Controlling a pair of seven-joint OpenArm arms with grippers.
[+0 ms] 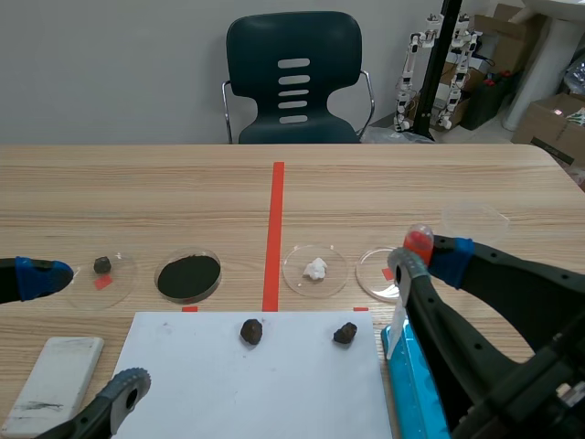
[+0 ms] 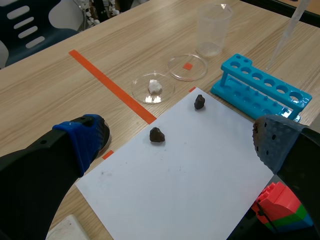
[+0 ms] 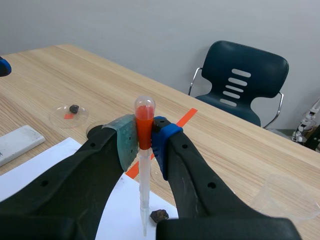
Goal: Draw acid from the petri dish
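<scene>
Red-bulbed dropper (image 3: 144,182): upright, pinched at its bulb by the right gripper (image 1: 428,260), near the clear dish (image 1: 373,274) but seemingly not yet over it.
Left gripper (image 2: 177,144): fingers spread, empty.
Risk: tip lands outside the rim if lowered off-centre; a harder squeeze may slip the bulb.
Unclear: liquid in dish; tip height.

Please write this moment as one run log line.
left gripper: open, empty | right gripper: shut on pipette, upright | petri dish: on table
</scene>
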